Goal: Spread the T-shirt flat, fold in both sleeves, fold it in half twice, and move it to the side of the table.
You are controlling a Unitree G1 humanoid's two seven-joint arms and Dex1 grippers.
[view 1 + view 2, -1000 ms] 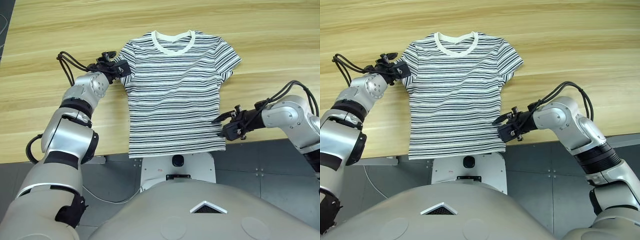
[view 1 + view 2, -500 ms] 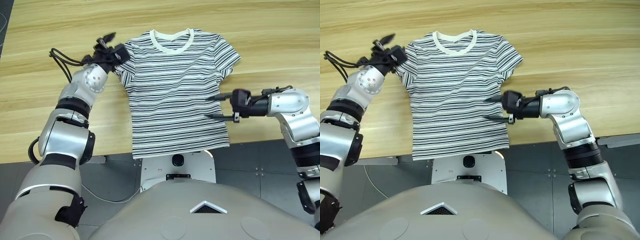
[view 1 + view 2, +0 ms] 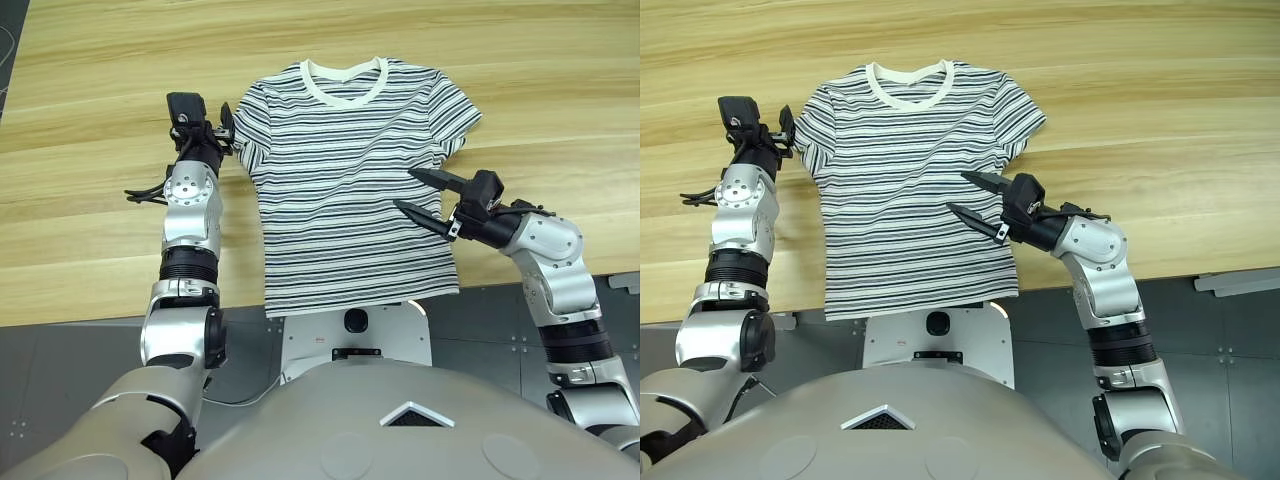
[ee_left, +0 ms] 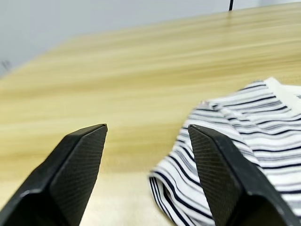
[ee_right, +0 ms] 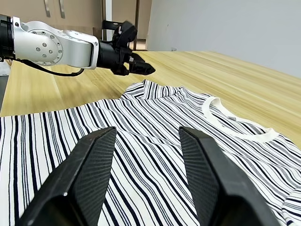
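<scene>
My left claw (image 4: 146,128) hangs open, two black fingers (image 4: 77,165) spread above a pale wooden table (image 4: 117,70). A striped T-shirt (image 4: 254,117) lies there, its rumpled sleeve (image 4: 176,188) just to the right of my fingers.

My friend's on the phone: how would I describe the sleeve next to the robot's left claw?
On the wooden table lies a striped T-shirt, collar away from the robot. The sleeve on the robot's left sits right beside the open left gripper. Unlike the other sleeve, which spreads out flat, it is rumpled and drawn in toward the body.
</scene>
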